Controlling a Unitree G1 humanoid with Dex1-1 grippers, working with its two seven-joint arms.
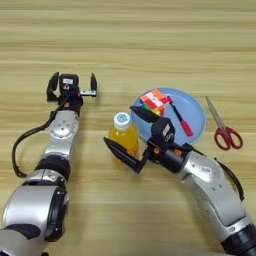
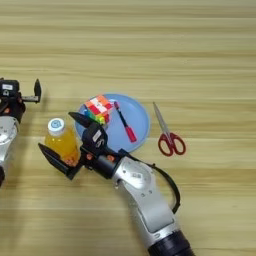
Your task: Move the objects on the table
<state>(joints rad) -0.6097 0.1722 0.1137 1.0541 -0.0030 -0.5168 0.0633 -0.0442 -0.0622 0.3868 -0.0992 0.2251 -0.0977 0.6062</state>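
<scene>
- Right now the right gripper (image 1: 125, 137) is spread wide around the bottle (image 1: 123, 136): one black finger reaches along the bottle's far-right side, the other lies near and left of its base. Neither finger looks pressed against the bottle, so this reads as a grasp being set up, not one made.
- That wide spread suits the bottle's round body; the fingers bracket it from the right, where the arm comes in low over the table (image 1: 128, 45).
- Standing upright, white cap on top, the bottle sits just left of the plate (image 1: 195, 117), near the middle of the table.
- Behind the gripper, the cube (image 1: 154, 100) rests on the left part of the blue plate, and the pen (image 1: 180, 117) lies slantwise across the plate's middle, close beside the cube.
- Both seem gathered on the plate, which suggests the bottle and the scissors are the objects left outside it, though the goal is not stated.
- Off to the right of the plate, red-handled scissors (image 1: 224, 131) lie flat on the wood, blades pointing far.
- Further left, the left gripper (image 1: 72, 89) sits apart from everything, its two fingers parted and holding nothing, apparently idle.
</scene>
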